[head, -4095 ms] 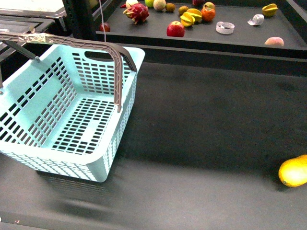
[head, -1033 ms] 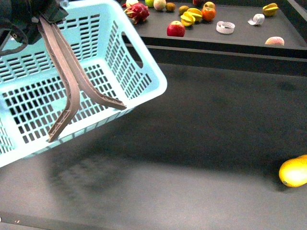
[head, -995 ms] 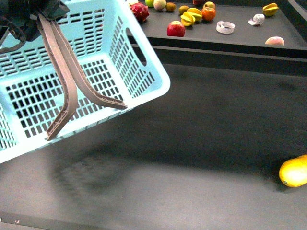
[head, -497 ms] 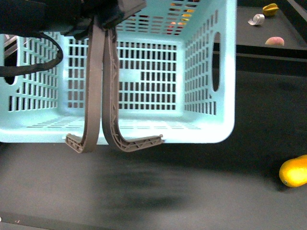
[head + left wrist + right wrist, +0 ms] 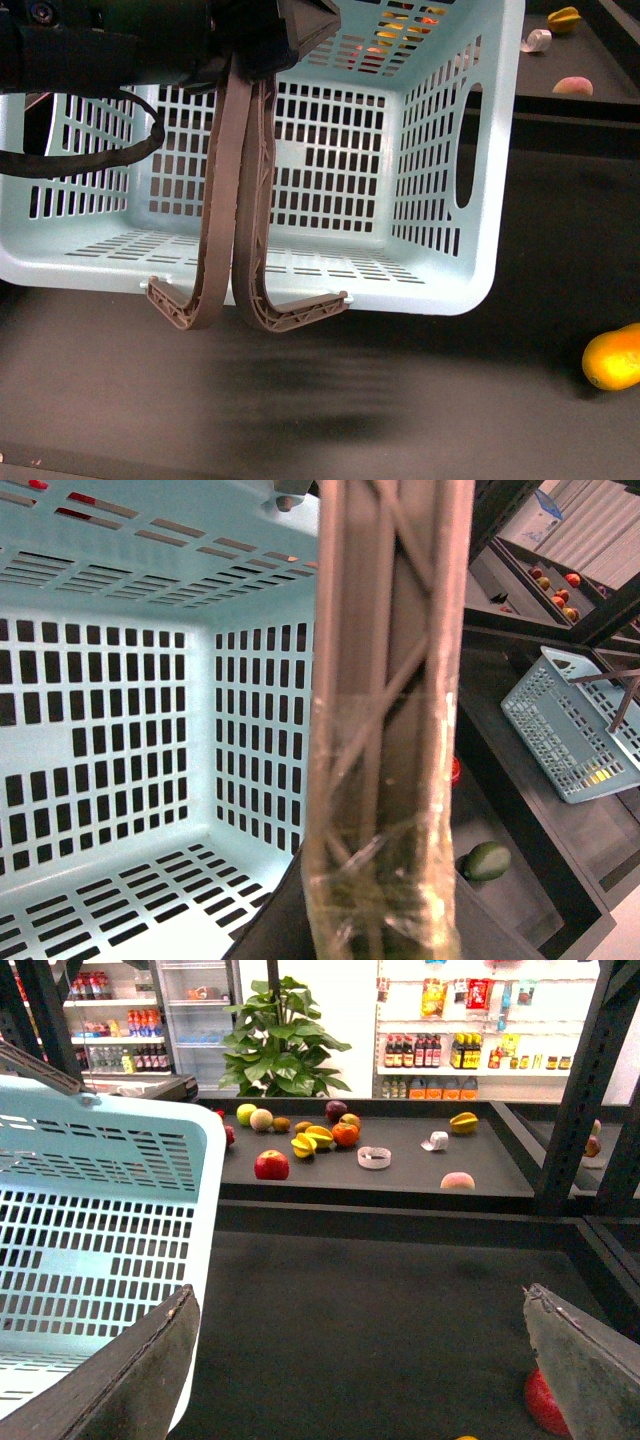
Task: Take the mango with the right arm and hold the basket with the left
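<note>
Table point(image 5: 480, 400): a dark matte surface that filled the near ground of the front view.
On the table: the mango point(image 5: 612, 358) lay at the far right, cut off by the frame edge and touching nothing else.
Back table point(image 5: 400, 1175): a dark raised surface behind a low lip, beyond the near one.
On the back table: a red apple point(image 5: 270, 1165), a tape roll point(image 5: 374, 1157), a peach point(image 5: 458, 1181) and a starfruit point(image 5: 463, 1121) lay apart from one another. More small fruit clustered behind the apple.

Shop: stocked shelves point(image 5: 480, 1055), drinks fridge point(image 5: 150, 1055)
</note>
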`<act>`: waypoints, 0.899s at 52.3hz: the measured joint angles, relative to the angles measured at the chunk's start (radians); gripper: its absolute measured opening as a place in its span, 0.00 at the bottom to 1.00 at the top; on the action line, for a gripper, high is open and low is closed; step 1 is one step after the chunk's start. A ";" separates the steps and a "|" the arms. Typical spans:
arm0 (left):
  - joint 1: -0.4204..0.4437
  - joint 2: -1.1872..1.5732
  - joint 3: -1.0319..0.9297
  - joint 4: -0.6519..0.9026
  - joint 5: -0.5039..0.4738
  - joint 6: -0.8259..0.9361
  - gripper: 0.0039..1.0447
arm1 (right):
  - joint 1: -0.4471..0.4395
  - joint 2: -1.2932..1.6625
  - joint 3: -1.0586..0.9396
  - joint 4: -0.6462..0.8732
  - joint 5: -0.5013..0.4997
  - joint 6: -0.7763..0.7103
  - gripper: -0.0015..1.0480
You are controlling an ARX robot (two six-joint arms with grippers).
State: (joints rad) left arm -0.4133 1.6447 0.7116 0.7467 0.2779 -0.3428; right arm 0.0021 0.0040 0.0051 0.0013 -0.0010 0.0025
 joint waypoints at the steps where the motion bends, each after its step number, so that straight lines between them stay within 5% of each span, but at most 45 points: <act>1: 0.001 0.000 -0.003 0.000 -0.005 0.003 0.08 | 0.000 0.000 0.000 0.000 0.000 0.000 0.92; 47: 0.001 0.000 -0.013 -0.002 -0.008 0.010 0.08 | 0.000 0.000 0.000 0.000 0.000 0.000 0.92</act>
State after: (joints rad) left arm -0.4122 1.6447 0.6991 0.7448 0.2699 -0.3325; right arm 0.0021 0.0040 0.0051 0.0013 -0.0010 0.0025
